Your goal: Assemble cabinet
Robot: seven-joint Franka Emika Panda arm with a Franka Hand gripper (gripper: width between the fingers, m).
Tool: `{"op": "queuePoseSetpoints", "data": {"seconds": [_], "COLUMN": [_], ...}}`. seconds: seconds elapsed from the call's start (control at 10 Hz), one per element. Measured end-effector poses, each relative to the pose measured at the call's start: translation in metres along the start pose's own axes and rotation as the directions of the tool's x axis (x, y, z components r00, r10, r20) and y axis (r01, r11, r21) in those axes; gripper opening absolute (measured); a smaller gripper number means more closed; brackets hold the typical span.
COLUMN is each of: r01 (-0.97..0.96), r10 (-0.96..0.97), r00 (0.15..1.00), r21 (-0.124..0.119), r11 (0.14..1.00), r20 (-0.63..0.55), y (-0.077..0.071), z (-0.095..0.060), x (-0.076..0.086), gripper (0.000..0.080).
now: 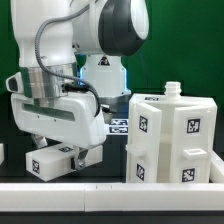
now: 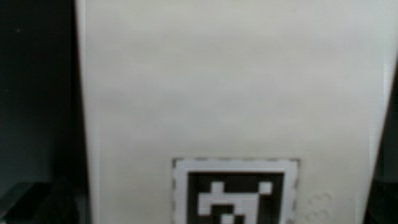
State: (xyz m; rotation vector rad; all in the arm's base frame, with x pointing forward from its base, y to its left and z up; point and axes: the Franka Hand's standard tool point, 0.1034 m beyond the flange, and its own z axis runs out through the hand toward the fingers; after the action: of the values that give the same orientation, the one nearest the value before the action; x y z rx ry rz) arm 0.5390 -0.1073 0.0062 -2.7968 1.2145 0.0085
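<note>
A green backdrop (image 1: 18, 30) fills the exterior view's upper right and shows again in a narrow strip along the exterior view's left edge. The marker board (image 1: 120, 126) lies flat on the dark table (image 1: 112, 158) near the middle of the view, and only a small part of it shows, with black-and-white tags on its white face. Along the near edge of the table runs a pale strip (image 1: 70, 185) from side to side, with a black band below it.

No readable text; only black-and-white square tags (image 2: 237, 193) on the white cabinet (image 1: 170, 140) panels, the white block and the marker board.
</note>
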Motion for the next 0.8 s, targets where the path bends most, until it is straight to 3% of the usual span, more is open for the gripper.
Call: {"op": "queuePoseSetpoints", "data": {"seconds": [0.1, 0.2, 0.4, 0.8], "r01": [0.0, 0.0, 0.001, -0.004], "r10": [0.0, 0.0, -0.001, -0.001], "r00": [1.0, 1.0, 1.0, 0.996], "r21": [0.0, 0.0, 0.0, 0.064], "r11": [1.0, 1.0, 1.0, 0.998], "r20": [0.0, 0.0, 0.01, 0.09], "y": [0.0, 0.0, 0.0, -0.008], "z": [0.0, 0.0, -0.002, -0.088], "x": [0.0, 0.0, 0.0, 0.005], "gripper": [0.0666, 0.0554, 0.0556, 0.0556]}}
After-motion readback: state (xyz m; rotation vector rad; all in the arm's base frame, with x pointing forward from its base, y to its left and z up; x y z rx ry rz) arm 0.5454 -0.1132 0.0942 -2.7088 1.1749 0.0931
